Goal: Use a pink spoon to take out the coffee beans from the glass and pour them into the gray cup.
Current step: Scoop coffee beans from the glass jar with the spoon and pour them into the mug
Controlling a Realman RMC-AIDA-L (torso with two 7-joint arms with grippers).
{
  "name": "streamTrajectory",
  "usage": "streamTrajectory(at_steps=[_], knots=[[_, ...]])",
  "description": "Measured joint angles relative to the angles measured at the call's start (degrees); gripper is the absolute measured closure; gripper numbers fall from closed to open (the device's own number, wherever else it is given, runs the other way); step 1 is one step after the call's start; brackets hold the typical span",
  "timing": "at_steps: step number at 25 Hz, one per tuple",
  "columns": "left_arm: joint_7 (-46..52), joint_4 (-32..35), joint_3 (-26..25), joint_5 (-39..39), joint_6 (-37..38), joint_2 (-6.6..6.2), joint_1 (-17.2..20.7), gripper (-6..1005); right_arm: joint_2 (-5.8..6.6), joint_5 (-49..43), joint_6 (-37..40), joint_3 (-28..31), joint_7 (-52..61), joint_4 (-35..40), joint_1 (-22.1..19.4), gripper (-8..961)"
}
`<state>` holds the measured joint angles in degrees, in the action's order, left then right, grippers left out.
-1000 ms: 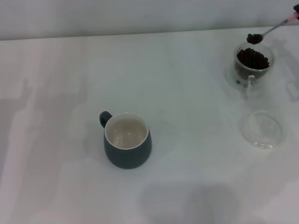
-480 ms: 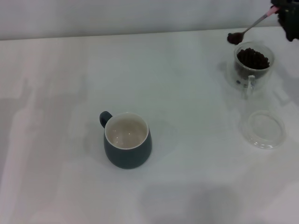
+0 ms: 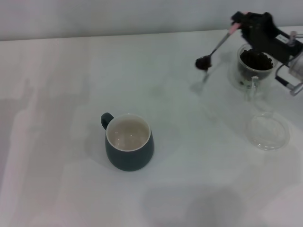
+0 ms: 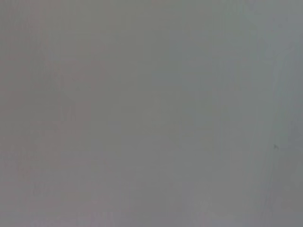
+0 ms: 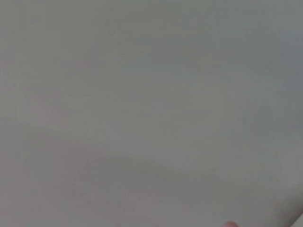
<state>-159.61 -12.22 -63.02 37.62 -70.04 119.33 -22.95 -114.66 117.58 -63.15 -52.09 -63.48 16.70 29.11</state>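
Note:
In the head view my right gripper reaches in from the far right, shut on the pale handle of the pink spoon. The spoon slants down to the left, and its bowl carries a dark heap of coffee beans above the table. That bowl hangs left of the glass, which holds more beans. The gray cup stands far down to the left, cream inside, with nothing in it. My left gripper is out of view. Both wrist views show only blank grey surface.
A flat clear round glass dish lies in front of the glass near the right edge. The white table stretches bare between the spoon and the gray cup. A pale wall runs along the table's far edge.
My right gripper has come into view and carried the loaded spoon leftward, from over the glass to a spot left of it. The glass, dish and gray cup have not moved.

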Motion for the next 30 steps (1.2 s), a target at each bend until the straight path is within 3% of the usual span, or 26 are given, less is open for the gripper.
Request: streamTrajectory(at_steps=[15, 30], knots=[[0.14, 0.0, 0.24, 0.0, 0.08, 0.33, 0.54, 107, -1.23, 0.32, -0.36, -14.27, 2.04, 1.68, 3.23, 751], [0.09, 0.0, 0.2, 0.0, 0.09, 0.28, 0.55, 106, -1.53, 0.81, -1.84, -21.41, 2.38, 1.93, 6.55, 739]])
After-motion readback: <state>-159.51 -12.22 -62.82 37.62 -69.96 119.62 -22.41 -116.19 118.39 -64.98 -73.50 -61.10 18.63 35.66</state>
